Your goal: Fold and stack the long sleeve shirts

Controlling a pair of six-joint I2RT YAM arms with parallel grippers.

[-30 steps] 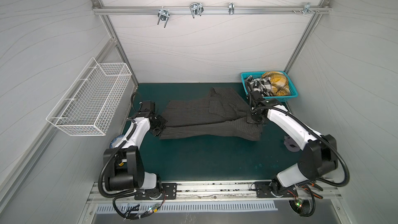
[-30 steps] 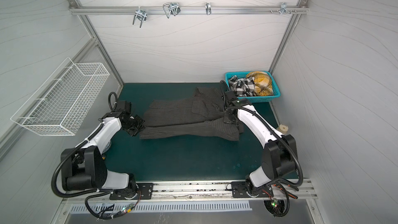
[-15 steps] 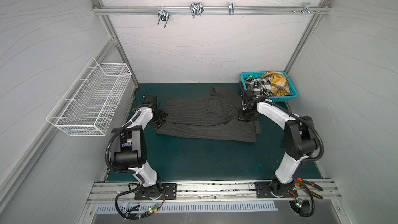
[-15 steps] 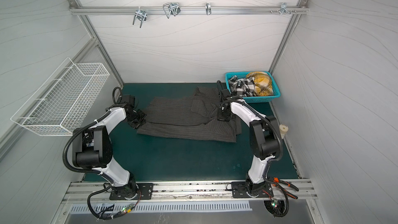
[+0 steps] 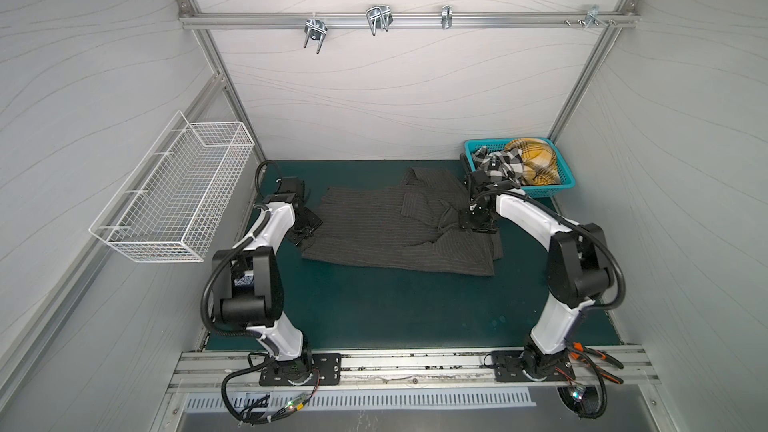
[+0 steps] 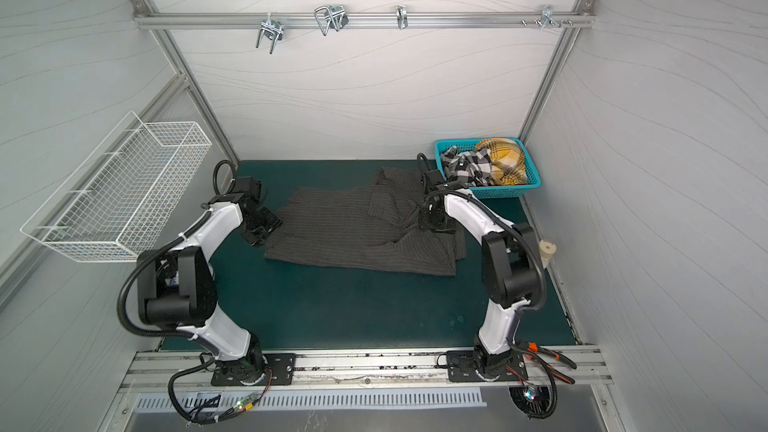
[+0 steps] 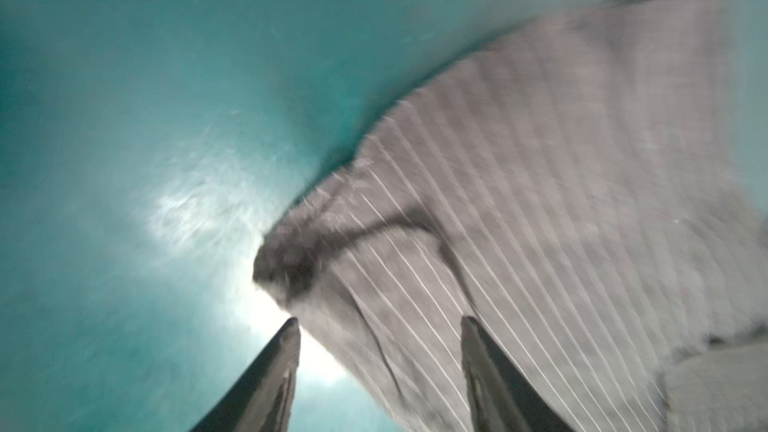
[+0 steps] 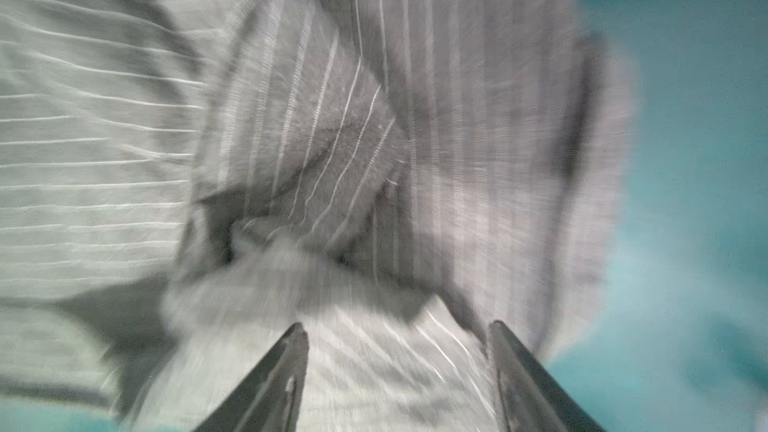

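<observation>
The dark charcoal pinstriped shirt (image 5: 374,234) (image 6: 340,238) lies spread on the green mat, with cloth bunched near its right end. My left gripper (image 5: 305,232) (image 6: 259,234) sits at the shirt's left edge. In the left wrist view it (image 7: 378,320) is open, with the shirt's corner (image 7: 540,201) lying loose under the fingers. My right gripper (image 5: 478,224) (image 6: 434,226) rests over the bunched cloth at the right. It (image 8: 397,324) is open above the wrinkled fabric (image 8: 311,118). The checked shirt (image 5: 498,164) and the yellow plaid shirt (image 5: 534,155) lie crumpled in the teal basket.
The teal basket (image 5: 548,189) (image 6: 498,192) stands in the back right corner, just behind my right wrist. A white wire basket (image 5: 174,193) hangs on the left wall. Pliers (image 5: 594,361) lie on the front rail at the right.
The shirt stayed in about the same place on the mat. Both grippers were shut on the cloth and now stand open, with the shirt lying loose.
</observation>
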